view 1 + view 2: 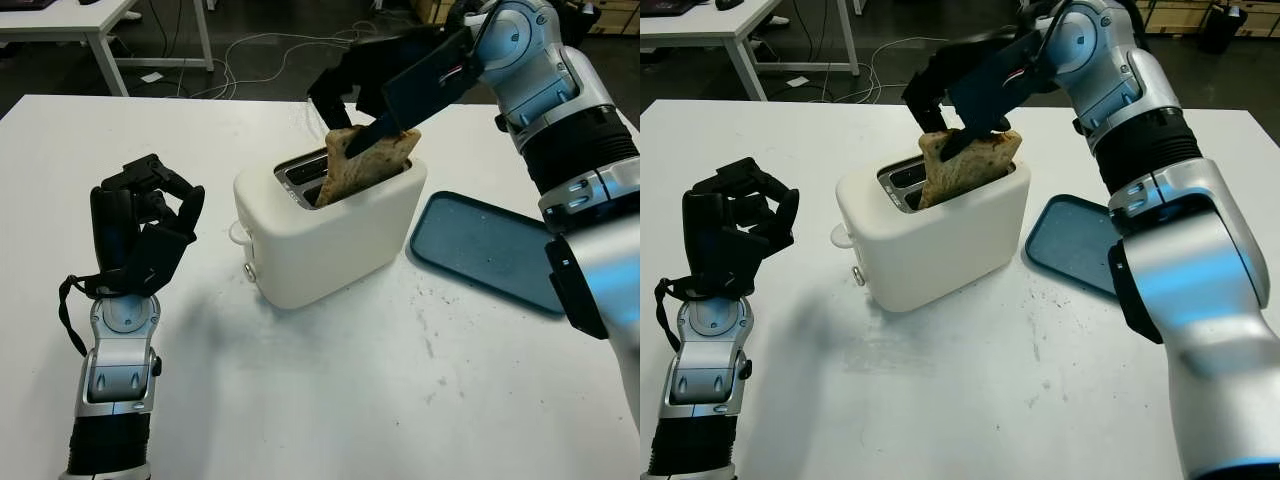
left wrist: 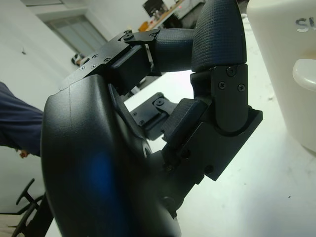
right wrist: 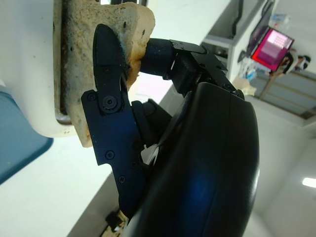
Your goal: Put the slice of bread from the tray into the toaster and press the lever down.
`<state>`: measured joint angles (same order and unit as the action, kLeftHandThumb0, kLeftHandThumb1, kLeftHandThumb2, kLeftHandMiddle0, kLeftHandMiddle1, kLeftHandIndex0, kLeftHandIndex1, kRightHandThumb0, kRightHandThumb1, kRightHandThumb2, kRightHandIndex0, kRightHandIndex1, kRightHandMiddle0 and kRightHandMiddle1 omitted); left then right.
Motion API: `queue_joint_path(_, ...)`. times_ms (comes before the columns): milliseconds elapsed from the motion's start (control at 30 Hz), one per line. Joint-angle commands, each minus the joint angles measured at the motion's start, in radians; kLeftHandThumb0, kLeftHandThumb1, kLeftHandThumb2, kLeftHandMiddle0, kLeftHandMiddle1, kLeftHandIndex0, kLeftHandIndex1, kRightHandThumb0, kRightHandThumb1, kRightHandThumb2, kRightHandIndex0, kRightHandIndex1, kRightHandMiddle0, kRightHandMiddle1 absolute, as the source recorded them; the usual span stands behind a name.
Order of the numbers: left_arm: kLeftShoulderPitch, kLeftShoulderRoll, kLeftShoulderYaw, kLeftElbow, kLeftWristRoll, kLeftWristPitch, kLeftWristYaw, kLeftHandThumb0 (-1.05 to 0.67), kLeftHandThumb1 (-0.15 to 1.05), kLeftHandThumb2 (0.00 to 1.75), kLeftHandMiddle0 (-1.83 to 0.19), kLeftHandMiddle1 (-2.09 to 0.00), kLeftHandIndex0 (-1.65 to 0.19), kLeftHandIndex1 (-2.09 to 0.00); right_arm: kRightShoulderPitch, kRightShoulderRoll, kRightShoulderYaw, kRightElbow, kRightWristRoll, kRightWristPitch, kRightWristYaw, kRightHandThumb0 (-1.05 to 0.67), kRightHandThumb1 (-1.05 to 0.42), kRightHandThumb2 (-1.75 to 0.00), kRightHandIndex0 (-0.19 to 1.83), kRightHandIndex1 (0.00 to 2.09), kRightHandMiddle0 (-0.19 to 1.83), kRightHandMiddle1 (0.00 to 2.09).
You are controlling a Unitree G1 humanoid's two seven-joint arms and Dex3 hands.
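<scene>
Right hand (image 1: 375, 105) pinches bread (image 1: 365, 160), which sits half inside toaster (image 1: 330, 225) slot, tilted. Tray (image 1: 490, 250) at toaster's 3 o'clock. Left hand (image 1: 140, 225) at 9 o'clock, fingers curled, holding nothing.

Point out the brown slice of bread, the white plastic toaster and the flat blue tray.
brown slice of bread (image 1: 352, 172), left eye view, its face.
white plastic toaster (image 1: 335, 238), left eye view, side wall.
flat blue tray (image 1: 490, 245), left eye view, bare middle.
</scene>
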<state>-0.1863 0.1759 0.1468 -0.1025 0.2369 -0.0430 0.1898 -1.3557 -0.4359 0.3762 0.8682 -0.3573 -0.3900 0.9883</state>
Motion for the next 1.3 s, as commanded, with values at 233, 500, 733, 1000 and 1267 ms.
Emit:
queue_joint_path(233, 0.005, 0.001, -0.001, -0.011, 0.000, 0.001, -0.001, -0.89, 0.58, 0.79, -1.29, -1.47, -1.06, -1.48, 0.031, -0.022, -0.030, -0.065, 0.062, -0.005, 0.086, -0.94, -0.92, -0.12, 0.17, 0.73, 0.51, 0.10)
queue_joint_path(500, 0.006, 0.002, -0.002, -0.018, 0.005, 0.012, -0.004, -0.89, 0.58, 0.79, -1.29, -1.47, -1.06, -1.48, 0.048, -0.029, -0.106, -0.100, 0.098, 0.007, -0.003, -0.86, -0.92, -0.11, 0.06, 0.87, 0.54, 0.03)
queue_joint_path(733, 0.005, -0.004, -0.004, -0.019, 0.000, 0.016, -0.005, -0.88, 0.58, 0.79, -1.28, -1.47, -1.06, -1.49, 0.071, -0.044, -0.152, -0.128, 0.095, -0.018, -0.116, -0.73, -0.92, -0.07, 0.28, 0.73, 0.65, 0.06)
queue_joint_path(1000, 0.007, 0.006, 0.001, -0.015, 0.001, 0.008, -0.007, -0.88, 0.57, 0.80, -1.30, -1.47, -1.06, -1.50, 0.222, -0.101, -0.268, -0.148, 0.031, -0.215, -0.556, -0.49, -0.92, -0.05, 0.62, 1.01, 0.90, 0.20)
queue_joint_path(1267, -0.008, 0.014, 0.000, -0.007, -0.005, 0.007, -0.025, -0.90, 0.58, 0.79, -1.29, -1.47, -1.07, -1.49, 0.665, -0.170, -0.371, -0.315, -0.076, -0.355, -0.983, -0.31, -0.92, -0.23, 0.73, 1.33, 1.02, 0.33)
